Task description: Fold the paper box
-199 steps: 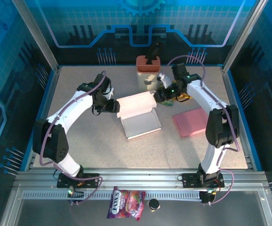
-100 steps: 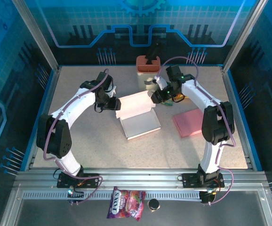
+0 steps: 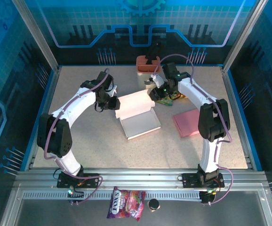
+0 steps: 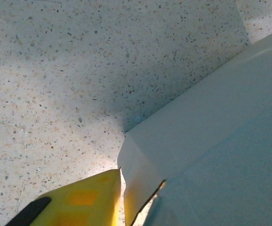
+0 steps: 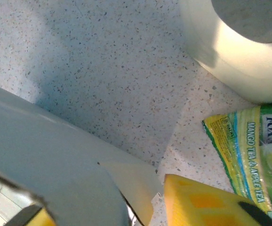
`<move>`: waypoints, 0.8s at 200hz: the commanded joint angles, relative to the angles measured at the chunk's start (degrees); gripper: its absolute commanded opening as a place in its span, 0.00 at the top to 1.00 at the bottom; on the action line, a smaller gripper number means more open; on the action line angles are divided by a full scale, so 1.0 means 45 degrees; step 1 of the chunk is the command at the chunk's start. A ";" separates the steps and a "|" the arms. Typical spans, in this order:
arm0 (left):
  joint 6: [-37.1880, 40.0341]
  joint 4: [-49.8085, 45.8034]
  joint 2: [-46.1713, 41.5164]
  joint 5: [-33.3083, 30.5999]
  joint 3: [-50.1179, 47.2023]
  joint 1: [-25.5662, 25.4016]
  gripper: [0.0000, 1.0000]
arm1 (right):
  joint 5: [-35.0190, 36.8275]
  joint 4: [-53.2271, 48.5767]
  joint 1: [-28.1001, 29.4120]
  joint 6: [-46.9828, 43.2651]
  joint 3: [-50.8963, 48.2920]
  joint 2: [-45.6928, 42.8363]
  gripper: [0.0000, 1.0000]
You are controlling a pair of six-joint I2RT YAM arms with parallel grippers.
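Top external is showing the whole layout. The paper box (image 3: 138,115) is sitting at the middle of the table (image 3: 93,141), with its white tray lying flat and its pink lid standing up along the far edge. The left gripper (image 3: 114,105) is meeting the lid's left end and the right gripper (image 3: 153,97) its right end. A flat pink sheet (image 3: 190,122) is lying to the right of the box, apart from it.

Left wrist is giving the close detail. One yellow finger (image 4: 77,200) is sitting just beside the left flap (image 4: 138,181) at the box's corner. The second finger is hidden, but this gripper is partly open.

Right wrist is showing both yellow fingers (image 5: 206,205) standing apart, with the right flap (image 5: 131,183) between them and not pinched. Just beyond are a green and yellow tea packet (image 5: 251,146) and a white cylinder (image 5: 235,52).

At the table's back edge an orange basket (image 3: 148,63) is holding a dark object.

Compared with a second ago, the right gripper is reaching farther left, its arm is bending less sharply, and the lid is looking about as wide from above. The pink sheet is lying where it was.
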 commanded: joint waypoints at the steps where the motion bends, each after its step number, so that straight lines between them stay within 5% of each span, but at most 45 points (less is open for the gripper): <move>1: 0.0028 -0.0103 0.0238 0.0280 0.0471 -0.0055 0.77 | -0.0041 -0.0008 0.0123 -0.0083 0.0257 0.0063 0.73; 39: -0.0042 -0.0161 0.0363 -0.0078 0.0742 -0.0215 0.80 | 0.0588 0.0318 0.0323 0.0120 0.0153 -0.0266 1.00; 96: -0.0297 -0.0278 0.0444 -0.0847 0.1013 -0.0315 0.78 | 0.1814 0.1080 0.0758 0.0743 -0.0751 -0.1165 1.00; 160: -0.0629 -0.0320 0.0542 -0.1286 0.1128 -0.0306 0.91 | 0.2667 0.1331 0.1234 0.1430 -0.1269 -0.1630 1.00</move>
